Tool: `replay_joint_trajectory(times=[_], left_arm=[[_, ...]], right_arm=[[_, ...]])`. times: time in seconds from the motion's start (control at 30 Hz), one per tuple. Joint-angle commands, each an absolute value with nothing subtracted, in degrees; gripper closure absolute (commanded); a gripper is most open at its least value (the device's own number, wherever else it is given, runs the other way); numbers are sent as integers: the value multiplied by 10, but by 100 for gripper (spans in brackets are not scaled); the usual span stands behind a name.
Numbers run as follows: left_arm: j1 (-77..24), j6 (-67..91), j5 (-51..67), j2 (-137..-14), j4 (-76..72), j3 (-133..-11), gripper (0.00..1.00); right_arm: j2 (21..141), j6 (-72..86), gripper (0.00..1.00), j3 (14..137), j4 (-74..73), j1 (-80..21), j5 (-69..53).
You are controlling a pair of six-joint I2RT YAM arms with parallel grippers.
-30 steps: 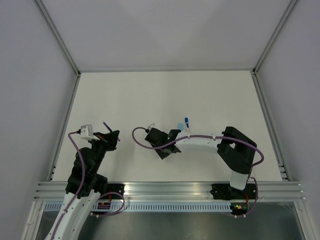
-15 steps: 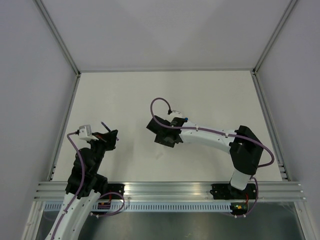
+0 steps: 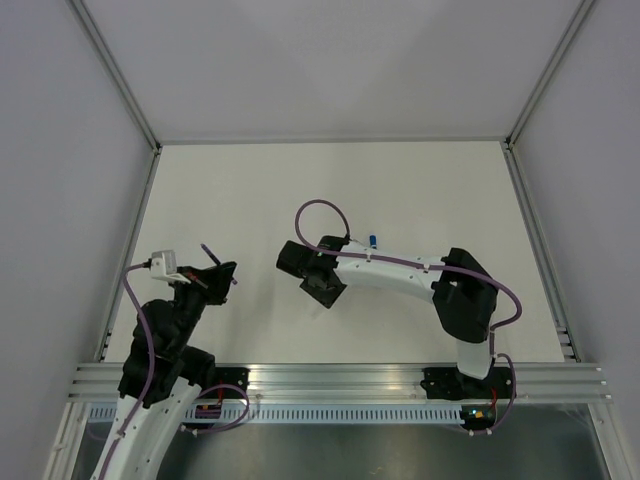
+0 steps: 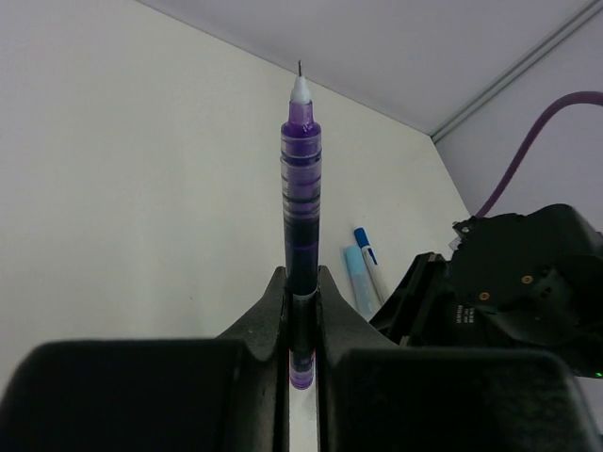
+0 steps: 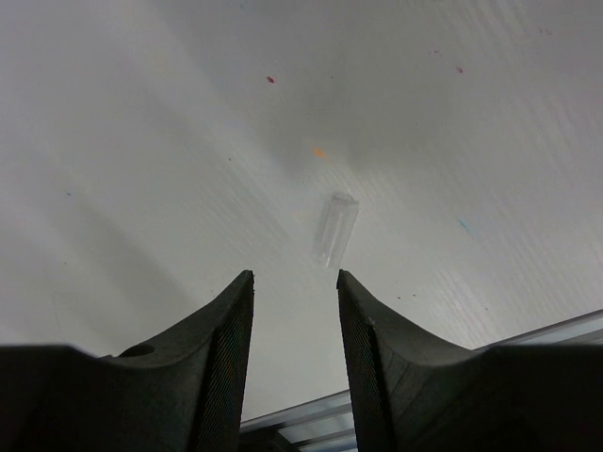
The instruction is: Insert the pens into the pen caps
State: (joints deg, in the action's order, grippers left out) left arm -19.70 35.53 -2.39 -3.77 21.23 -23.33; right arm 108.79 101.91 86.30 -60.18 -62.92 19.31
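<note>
My left gripper (image 4: 301,287) is shut on a dark purple pen (image 4: 301,188), held upright with its fine tip pointing away. From above, that gripper (image 3: 218,272) sits at the left with the pen (image 3: 211,250) sticking out beyond it. My right gripper (image 5: 294,278) stands open just above the table, nothing between its fingers. A clear pen cap (image 5: 335,229) lies flat a little beyond the fingertips. A white pen with a blue end (image 4: 369,259) and a pale blue pen cap (image 4: 356,273) lie side by side near the right arm. From above, only the pen's blue end (image 3: 372,240) shows.
The right arm's black wrist (image 4: 518,282) fills the right side of the left wrist view. A metal rail (image 3: 340,380) runs along the near edge, and grey walls (image 3: 60,200) close in the white table (image 3: 330,190) on three sides.
The right arm has risen a little and turned, and its gripper now points down near the clear cap. The left arm has shifted slightly left, still holding the pen.
</note>
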Motion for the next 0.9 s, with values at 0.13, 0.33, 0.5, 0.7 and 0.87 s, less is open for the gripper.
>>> replay_joint_trajectory(times=[0.13, 0.33, 0.5, 0.7, 0.87], left_arm=[[-196, 358, 18, -6, 243, -251, 98], [-196, 358, 20, -6, 244, -250, 98], [-196, 359, 21, -5, 246, -248, 98], [-196, 359, 18, -6, 247, -249, 98], [-196, 366, 18, 13, 249, -243, 98]], right_arm=[[1130, 1068, 53, 880, -614, -632, 208], [1150, 1078, 54, 873, -591, -632, 191], [1172, 1083, 54, 872, -595, -632, 171], [1177, 1085, 55, 862, -604, -631, 166], [1203, 1064, 58, 860, -593, -632, 148]])
